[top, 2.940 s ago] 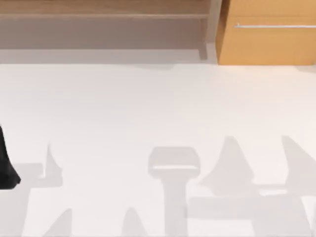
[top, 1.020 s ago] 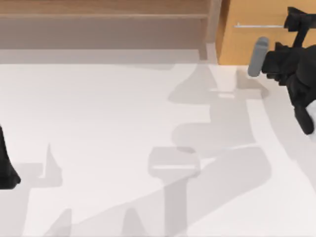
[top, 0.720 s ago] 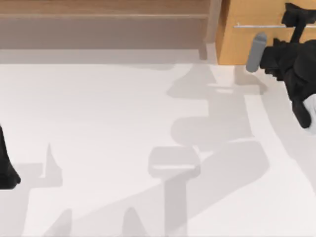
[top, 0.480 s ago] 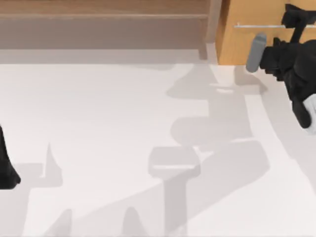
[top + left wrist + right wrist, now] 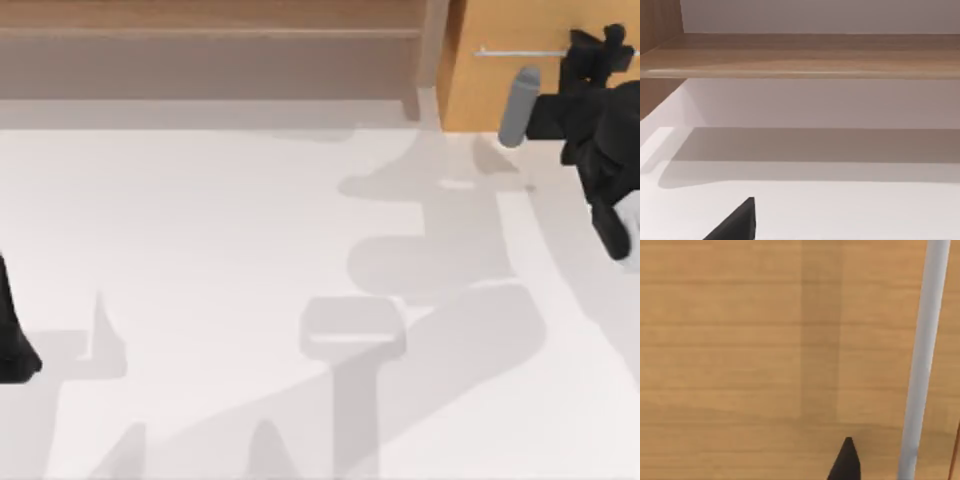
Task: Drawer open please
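The drawer (image 5: 500, 85) is the orange-tan wooden front at the back right, and it sits closed. A thin silver bar handle (image 5: 520, 51) runs across it. My right gripper (image 5: 597, 45) is at the right part of that handle, right up against the drawer front. In the right wrist view the handle (image 5: 922, 360) crosses the wood (image 5: 740, 340), with one black fingertip (image 5: 846, 462) standing clear of it to one side. The gripper is open and holds nothing. My left gripper (image 5: 12, 340) is parked at the table's left edge.
A duller brown wooden shelf unit (image 5: 210, 40) fills the back left, its post (image 5: 432, 55) next to the drawer. The left wrist view shows a shelf board (image 5: 800, 57) over the white table (image 5: 840, 210). The white table (image 5: 250, 230) carries arm shadows.
My right arm has come in from the right and reached the drawer front. Over the last second its gripper edged closer onto the handle. The drawer and left arm have not moved.
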